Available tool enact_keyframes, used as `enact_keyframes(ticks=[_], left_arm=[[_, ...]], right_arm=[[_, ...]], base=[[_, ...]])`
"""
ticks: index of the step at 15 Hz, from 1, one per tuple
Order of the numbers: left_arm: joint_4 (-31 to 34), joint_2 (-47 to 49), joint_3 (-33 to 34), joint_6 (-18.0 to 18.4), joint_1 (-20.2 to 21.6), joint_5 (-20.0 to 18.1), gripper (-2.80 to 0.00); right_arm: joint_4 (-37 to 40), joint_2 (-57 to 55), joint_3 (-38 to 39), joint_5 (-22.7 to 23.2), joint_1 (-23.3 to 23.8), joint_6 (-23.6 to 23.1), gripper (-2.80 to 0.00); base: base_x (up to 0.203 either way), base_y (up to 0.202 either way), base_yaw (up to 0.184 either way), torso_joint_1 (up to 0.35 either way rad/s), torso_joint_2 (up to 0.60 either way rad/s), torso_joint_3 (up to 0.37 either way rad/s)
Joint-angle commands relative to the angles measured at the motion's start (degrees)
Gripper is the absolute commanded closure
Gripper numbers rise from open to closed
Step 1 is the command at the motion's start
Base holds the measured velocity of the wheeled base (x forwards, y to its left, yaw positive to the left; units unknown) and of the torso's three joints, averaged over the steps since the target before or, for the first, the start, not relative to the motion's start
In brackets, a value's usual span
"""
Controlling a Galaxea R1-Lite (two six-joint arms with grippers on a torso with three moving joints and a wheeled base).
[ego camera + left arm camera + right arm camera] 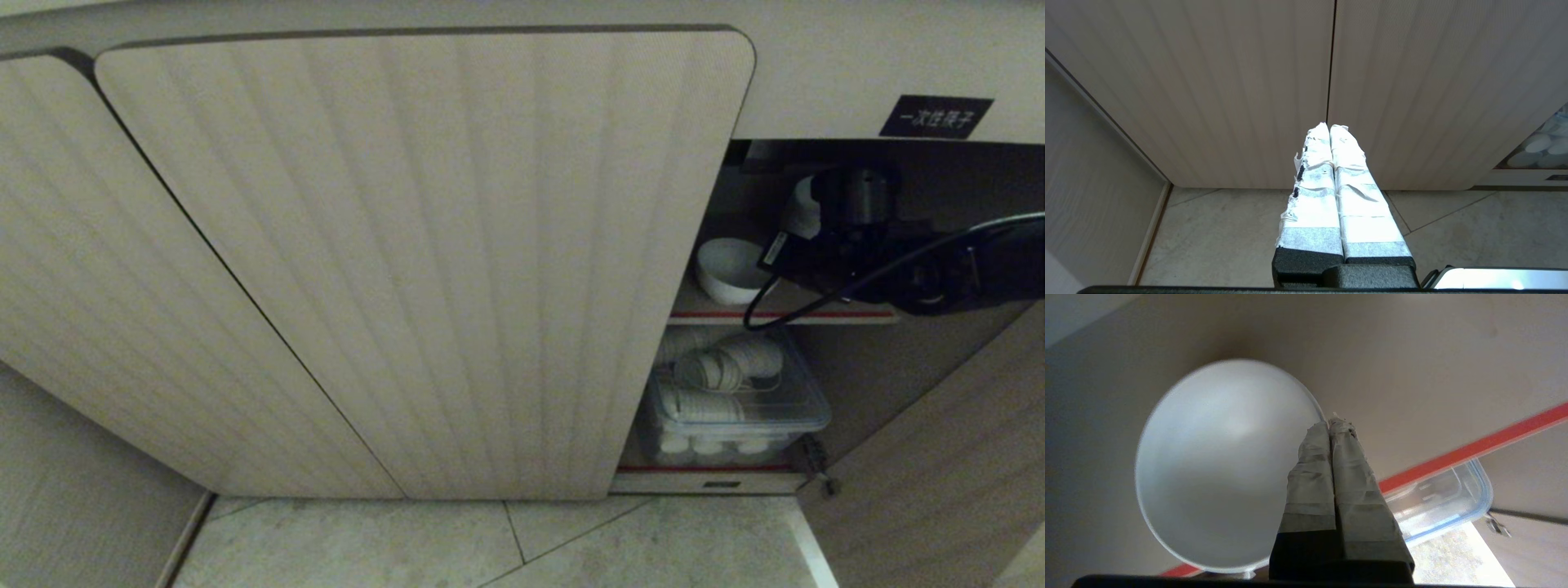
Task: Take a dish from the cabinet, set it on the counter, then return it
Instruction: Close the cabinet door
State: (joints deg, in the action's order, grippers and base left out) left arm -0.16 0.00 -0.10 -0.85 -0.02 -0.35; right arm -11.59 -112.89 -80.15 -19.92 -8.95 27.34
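- Nearest the head camera, the big closed ribbed door [424, 261] of the cabinet [816, 73] fills the frame from 9 to 1 o'clock; the open bay sits at 3 o'clock under the black label [936, 116].
- In there comes the right arm, reaching over the upper red-edged shelf [784, 314]. On the shelf below, a clear lidded tub [735, 408] of small white cups.
- The white bowl [1224, 465] stands on that upper shelf, at 9 o'clock from the right gripper [1334, 424].
- Fingers pressed together right at the bowl's rim, and whether the rim is pinched between them I can't tell.
- The left gripper [1328, 127], fingers together on nothing, hangs parked before the closed doors.
- Step in hand: taking the dish. Next call, I'd say: lift gently, confirm the bowl comes along, then back out clear of the shelf edge.
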Motion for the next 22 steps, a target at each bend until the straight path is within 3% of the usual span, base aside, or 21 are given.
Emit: enact_keyframes(ticks=[1,22], left_arm=[[0.0,0.0,0.0,0.0,0.0,0.0,0.0],[0.0,0.0,0.0,0.0,0.0,0.0,0.0]], right_arm=[[-0.1,1.1,1.0,-0.1,0.0,0.2,0.0],[-7.8,10.9,17.6,0.1,-0.5,-3.2,0.0]], base=[[0.0,0.0,0.0,0.0,0.0,0.0],[0.0,0.0,0.0,0.0,0.0,0.0]])
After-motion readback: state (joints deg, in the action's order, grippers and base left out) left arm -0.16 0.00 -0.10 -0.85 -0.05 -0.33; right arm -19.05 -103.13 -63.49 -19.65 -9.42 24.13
